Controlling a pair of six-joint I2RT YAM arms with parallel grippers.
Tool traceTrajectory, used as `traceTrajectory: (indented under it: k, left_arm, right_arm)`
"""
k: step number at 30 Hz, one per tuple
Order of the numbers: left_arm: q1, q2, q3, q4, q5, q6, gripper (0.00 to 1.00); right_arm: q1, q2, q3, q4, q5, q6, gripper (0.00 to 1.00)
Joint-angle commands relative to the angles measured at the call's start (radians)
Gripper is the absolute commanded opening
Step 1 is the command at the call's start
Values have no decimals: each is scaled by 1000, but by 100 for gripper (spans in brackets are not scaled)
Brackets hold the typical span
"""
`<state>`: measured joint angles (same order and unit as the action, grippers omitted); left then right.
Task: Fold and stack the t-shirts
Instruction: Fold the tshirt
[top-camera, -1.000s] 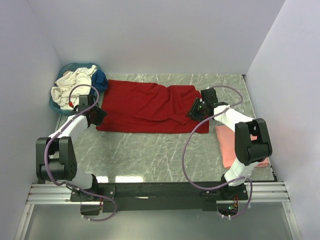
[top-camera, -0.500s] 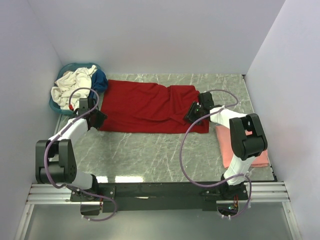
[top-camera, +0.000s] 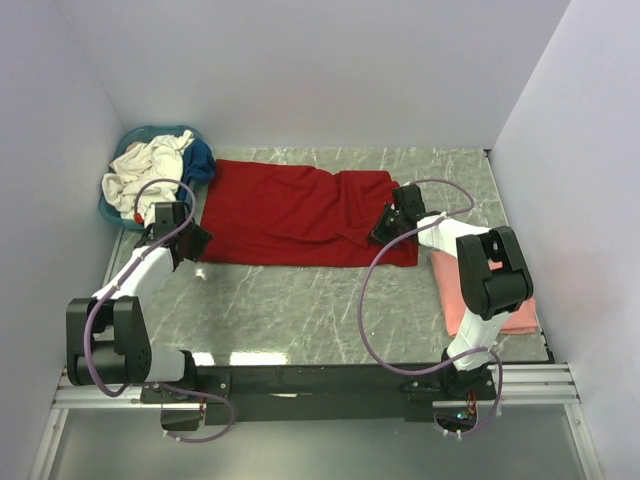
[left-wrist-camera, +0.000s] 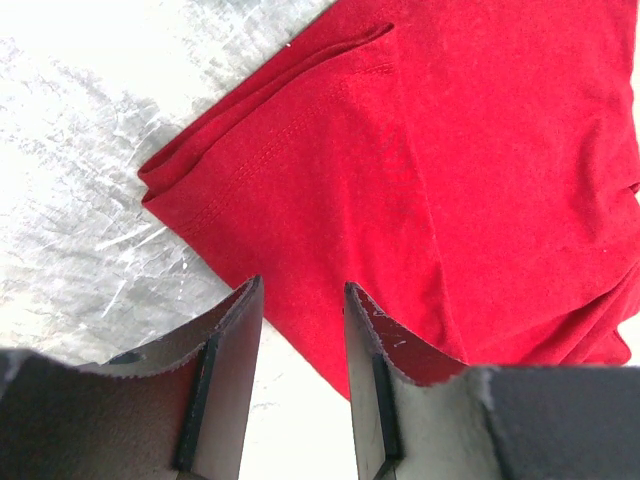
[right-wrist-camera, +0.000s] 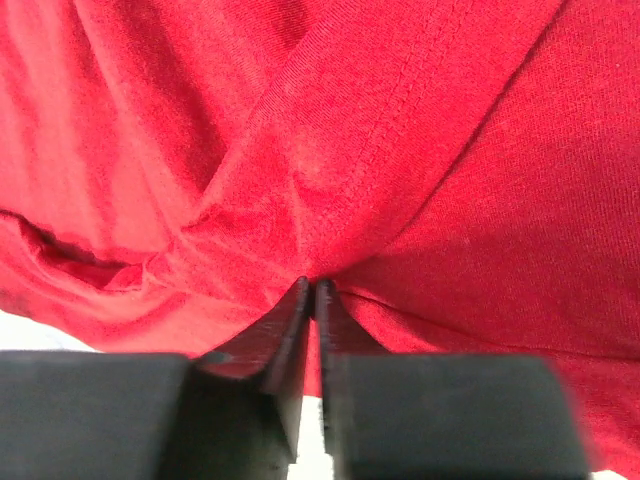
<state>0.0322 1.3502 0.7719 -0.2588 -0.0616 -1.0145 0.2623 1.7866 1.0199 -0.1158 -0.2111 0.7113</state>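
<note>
Your right pincer (right-wrist-camera: 308, 285) pinched the red t-shirt (top-camera: 290, 210) while your left pincer (left-wrist-camera: 302, 285) hung spread at its other end.

The red t-shirt lay spread lengthwise across the far half of the counter (top-camera: 300, 310), with some folds toward its right end. At that right end, your right pincer's fingers were pressed together on a raised pucker of the red cloth, close to a stitched hem. Your left pincer stood with its fingers apart over the shirt's near left corner; they hung clear of the cloth. The salmon pink t-shirt (top-camera: 448, 285) lay folded on the counter's right side, partly under your right arm. The cream-white t-shirt (top-camera: 140, 172) and the dark blue t-shirt (top-camera: 203, 160) were bunched in the teal basket (top-camera: 150, 131) at the far left corner.
</note>
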Motion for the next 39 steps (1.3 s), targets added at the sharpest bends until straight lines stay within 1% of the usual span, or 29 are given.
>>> traceTrajectory:
  k: [1, 5, 10, 17, 18, 19, 21, 22, 24, 25, 27, 28, 31, 32, 35, 37, 39]
  left_arm:
    - [2, -45, -13, 18, -15, 8, 43]
    - [2, -56, -26, 20, -14, 11, 43]
    - [2, -71, -63, 30, -4, 8, 43]
    - [2, -105, -106, 36, 11, 4, 44]
    - [2, -111, -117, 39, 14, 4, 44]
    - [2, -114, -121, 43, 19, 5, 45]
    - [2, -118, -138, 50, 25, 5, 46]
    - [2, -120, -143, 52, 26, 4, 46]
    - [2, -126, -155, 53, 28, 4, 46]
    - [2, -128, -158, 53, 25, 4, 47]
    - [2, -132, -166, 52, 16, -1, 47]
    - [2, -135, -171, 49, 10, -4, 47]
    - [2, -148, -180, 43, -13, -15, 47]
    - [2, -152, -183, 35, -21, -19, 48]
    - [2, -161, -197, 36, -38, -29, 48]
    - [5, -164, -209, 43, -43, -30, 48]
    - [3, -158, -212, 50, -49, -30, 48]
  right_arm:
    - [8, 13, 34, 24, 1, 7, 7]
    - [11, 39, 116, -7, -4, 8, 0]
    - [23, 108, 230, -41, -14, 7, 0]
    - [57, 237, 460, -136, -4, -12, 0]
    - [60, 264, 479, -143, -4, -18, 1]
    - [60, 279, 499, -154, -4, -21, 7]
    - [60, 315, 551, -185, -4, -39, 14]
    - [60, 323, 565, -192, 1, -45, 23]
    - [60, 332, 594, -206, 3, -68, 32]
    - [60, 336, 603, -211, 1, -75, 39]
    - [60, 332, 631, -222, -2, -99, 46]
    - [58, 329, 640, -222, -7, -107, 51]
    - [60, 324, 689, -238, -10, -130, 56]
    - [60, 323, 725, -260, -8, -139, 56]
    - [57, 320, 766, -300, 7, -144, 56]
    - [58, 283, 744, -291, 22, -139, 56]
    - [54, 234, 688, -262, 29, -134, 56]
